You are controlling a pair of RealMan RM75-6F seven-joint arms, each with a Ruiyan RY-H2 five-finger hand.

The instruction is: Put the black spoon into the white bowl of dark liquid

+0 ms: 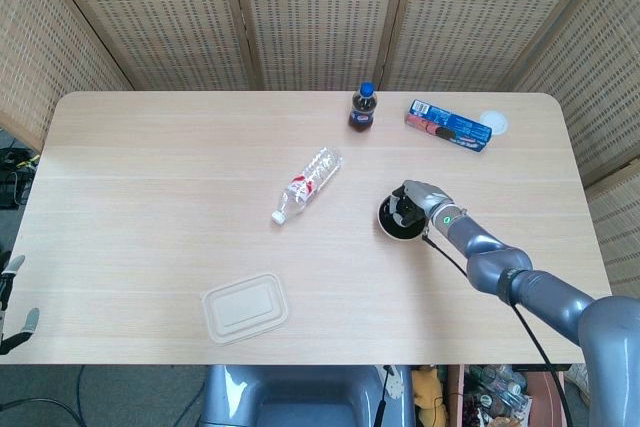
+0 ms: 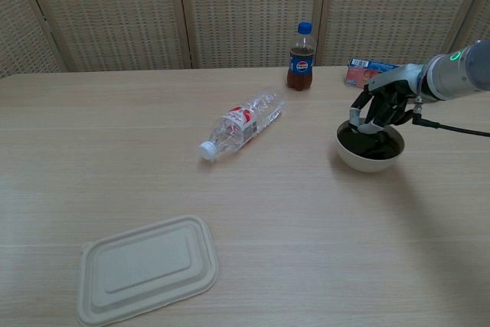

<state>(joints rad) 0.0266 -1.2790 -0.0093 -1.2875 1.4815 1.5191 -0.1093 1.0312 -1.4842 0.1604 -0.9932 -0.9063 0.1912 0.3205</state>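
Observation:
The white bowl (image 2: 369, 160) of dark liquid (image 2: 372, 142) stands right of the table's middle, also seen in the head view as the bowl (image 1: 389, 226). My right hand (image 2: 386, 102) hovers over the bowl's far right rim with its dark fingers curled in; in the head view the right hand (image 1: 417, 202) overlaps the bowl. The black spoon does not show apart from those fingers, and none lies on the table or stands in the bowl. My left hand (image 1: 12, 295) shows only at the lower left edge, off the table, fingers apart and holding nothing.
A small cola bottle (image 2: 301, 57) stands at the back. A blue biscuit packet (image 2: 366, 71) lies just behind the hand. A clear water bottle (image 2: 243, 123) lies on its side mid-table. A beige lidded box (image 2: 145, 269) sits front left. A white disc (image 1: 493, 123) lies far right.

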